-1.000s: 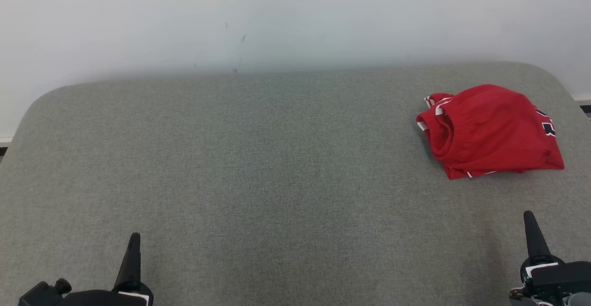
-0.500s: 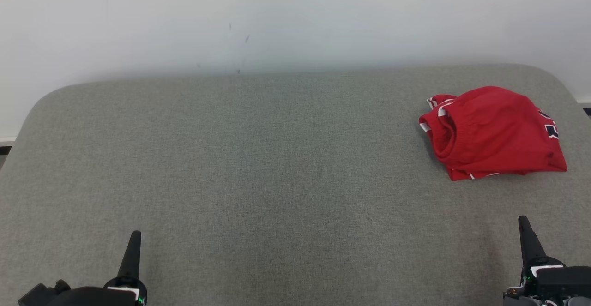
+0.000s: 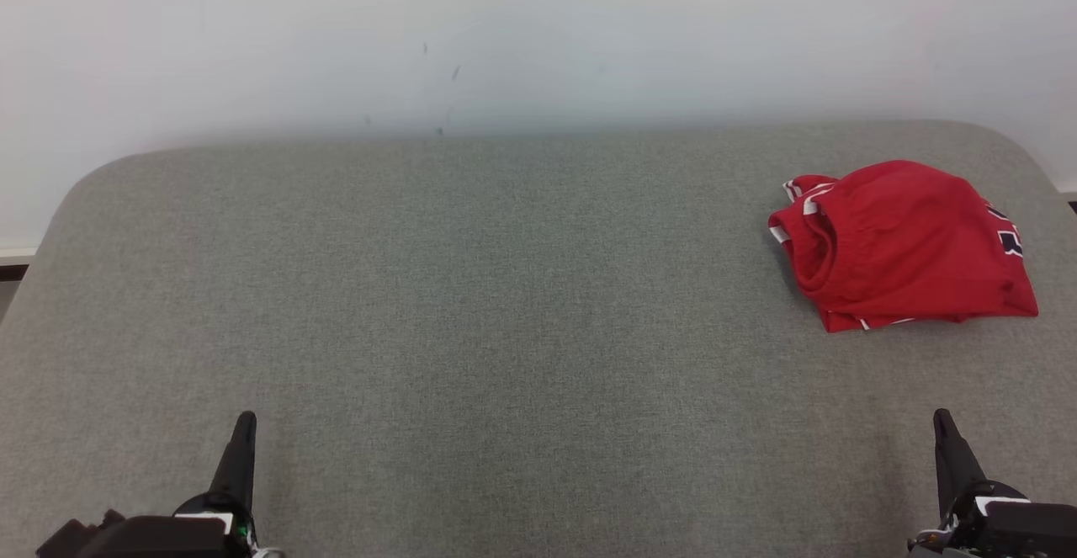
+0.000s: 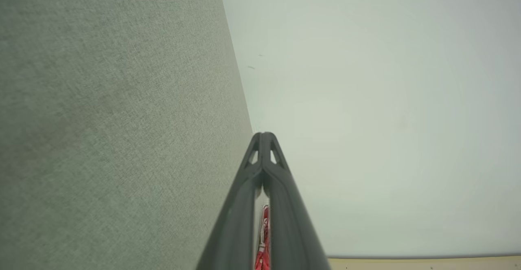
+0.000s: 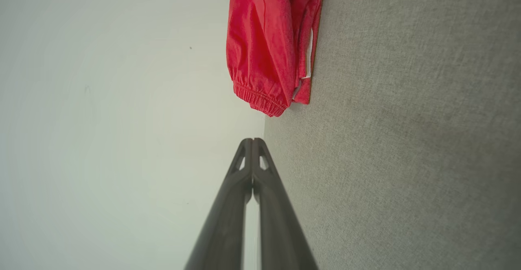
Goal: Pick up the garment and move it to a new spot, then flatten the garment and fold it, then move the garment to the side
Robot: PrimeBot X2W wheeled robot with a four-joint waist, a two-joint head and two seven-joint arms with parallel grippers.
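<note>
**Head view.** The red garment [image 3: 904, 247] lies at the right edge of the frame, on the far right part of the grey fabric-covered tabletop [image 3: 505, 289]. It forms a compact, layered bundle with white and dark trim showing. No container holds it; it rests straight on the cloth surface. The left hand [image 3: 243, 423] stands at lower left and the right hand [image 3: 942, 423] at lower right. Both are well apart from the garment and carry nothing. Such a bundle at the side fits either a garment folded and set aside or one waiting to be picked up.

**Left wrist view.** The left hand's fingers [image 4: 281, 205] are pressed together at the tips, pointing toward the pale wall [image 4: 386, 99].

**Right wrist view.** The right hand's fingers [image 5: 228, 213] likewise meet at the tips. The garment sits at upper centre, its gathered elastic band [image 5: 260, 101] nearest the tips.

**Handling, as a judgement.** The cloth is light, soft and limp, and would sag and open when lifted. The firmest hold is probably the elastic band or the stacked edge, with all layers pinched together.
</note>
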